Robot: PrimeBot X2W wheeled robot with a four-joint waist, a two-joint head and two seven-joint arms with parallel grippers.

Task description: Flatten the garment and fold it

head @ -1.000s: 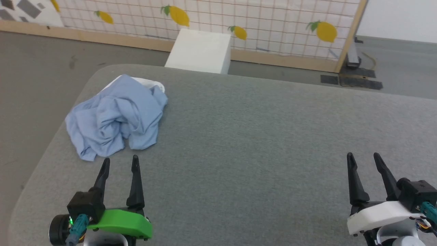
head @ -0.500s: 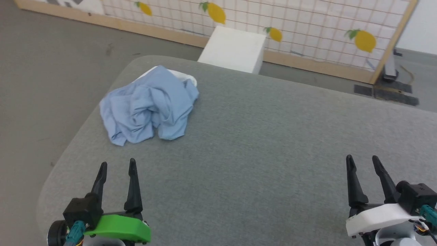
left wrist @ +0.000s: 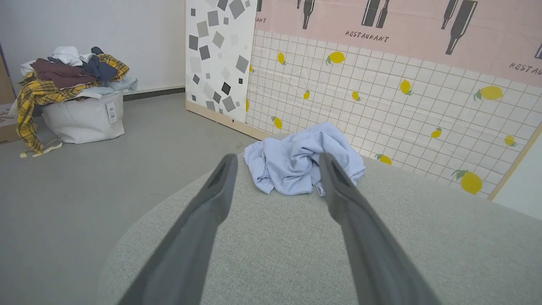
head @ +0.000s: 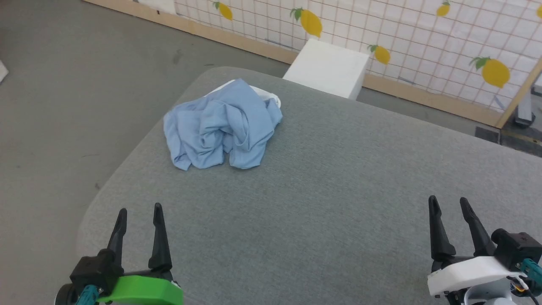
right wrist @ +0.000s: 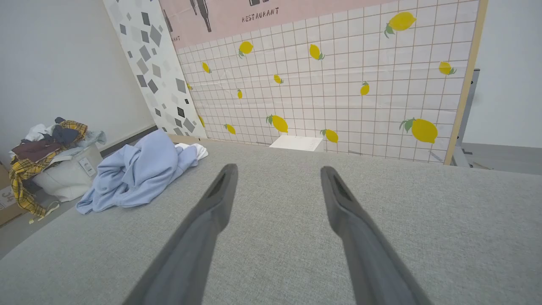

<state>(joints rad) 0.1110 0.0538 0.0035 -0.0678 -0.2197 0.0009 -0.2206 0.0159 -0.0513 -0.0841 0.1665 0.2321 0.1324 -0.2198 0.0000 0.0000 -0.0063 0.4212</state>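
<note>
The garment (head: 220, 127) is a light blue shirt lying crumpled in a heap near the far left corner of the grey table (head: 338, 190), with a bit of white fabric at its far edge. It also lies ahead of my left fingers as the same blue heap, the garment (left wrist: 296, 163), and off to the left as the garment (right wrist: 139, 173). My left gripper (head: 139, 212) hovers open over the table's near left edge, well short of the heap. My right gripper (head: 446, 201) stands open at the near right, far from it. Nothing sits between either pair of fingers.
A white box (head: 328, 67) stands on the floor behind the table, before a lemon-patterned partition (head: 423, 38). A white basket heaped with clothes (left wrist: 76, 101) sits on the floor off to the left. The table's left corner is rounded.
The head camera has swung left, so the whole picture shifted right. The garment lies as before. Both grippers stay open and are moving level.
</note>
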